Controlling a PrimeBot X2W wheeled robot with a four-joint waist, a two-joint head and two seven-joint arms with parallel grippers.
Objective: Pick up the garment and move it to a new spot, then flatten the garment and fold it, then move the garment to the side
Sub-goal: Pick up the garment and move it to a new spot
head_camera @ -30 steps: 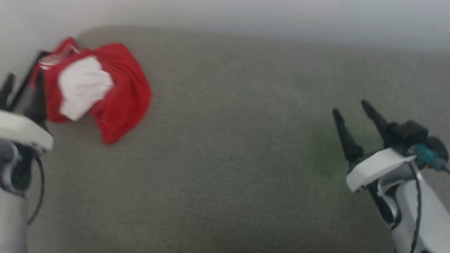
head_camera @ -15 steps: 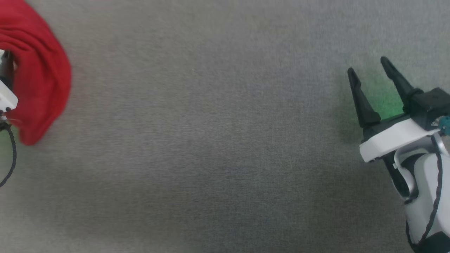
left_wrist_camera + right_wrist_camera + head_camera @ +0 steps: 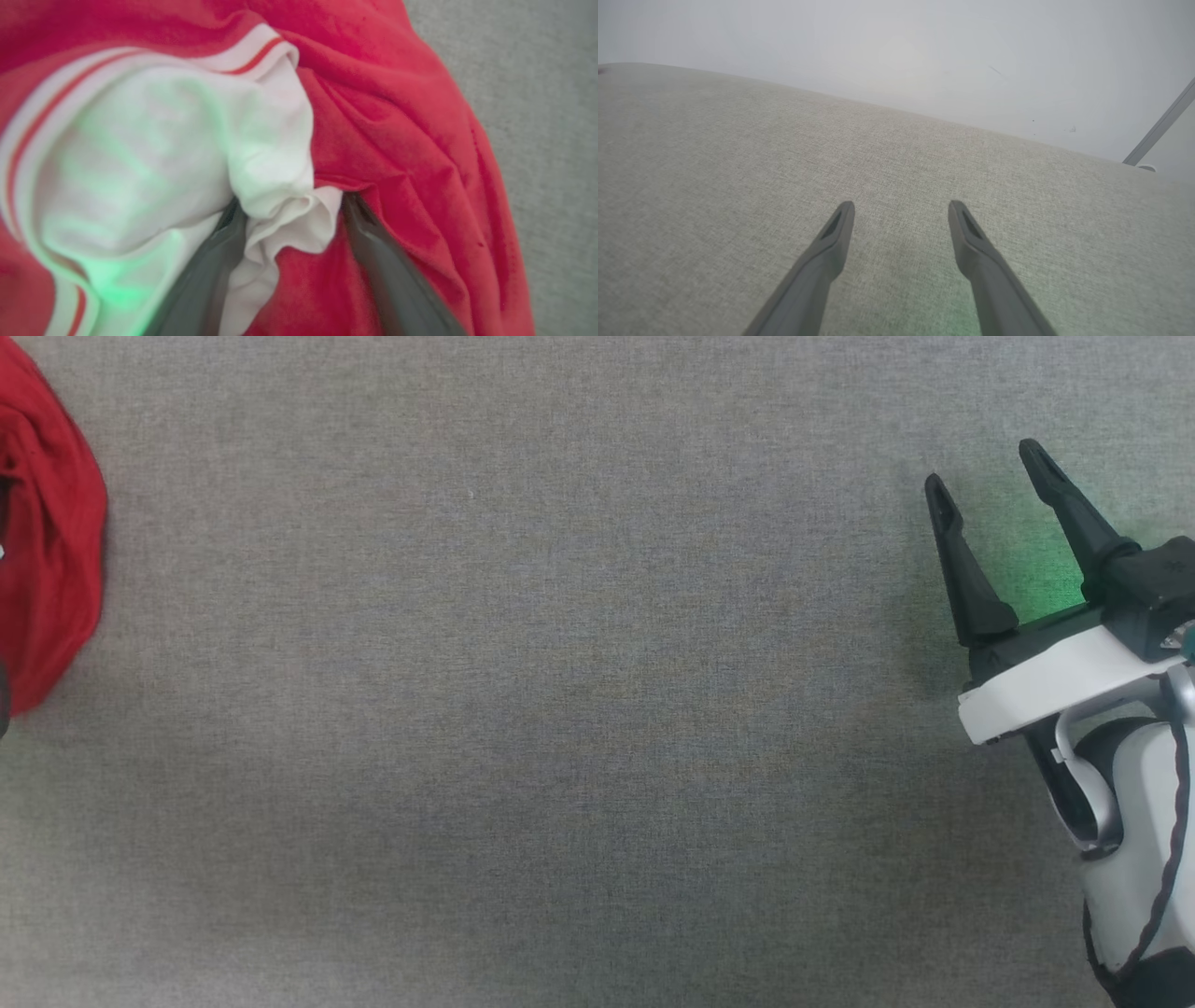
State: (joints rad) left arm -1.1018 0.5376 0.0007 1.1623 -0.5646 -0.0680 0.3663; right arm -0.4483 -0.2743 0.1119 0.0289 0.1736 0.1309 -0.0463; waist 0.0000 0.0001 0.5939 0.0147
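Left wrist view: left jaws wide, straddling white sleeve [image 3: 140,154] of garment [image 3: 402,140]; head view: right jaws wide, empty.

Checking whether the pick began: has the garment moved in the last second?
Cannot tell. The head camera itself shifted, and the plain grey surface gives no fixed mark to judge the garment against.

The garment [image 3: 402,140], bunched between the left fingers [image 3: 387,280], is soft cloth, matt and creased. Under the right fingers [image 3: 822,266] the grey surface [image 3: 738,163] is coarse woven fabric, also matt. Both pairs of fingers look like smooth dark plastic, slightly dull.
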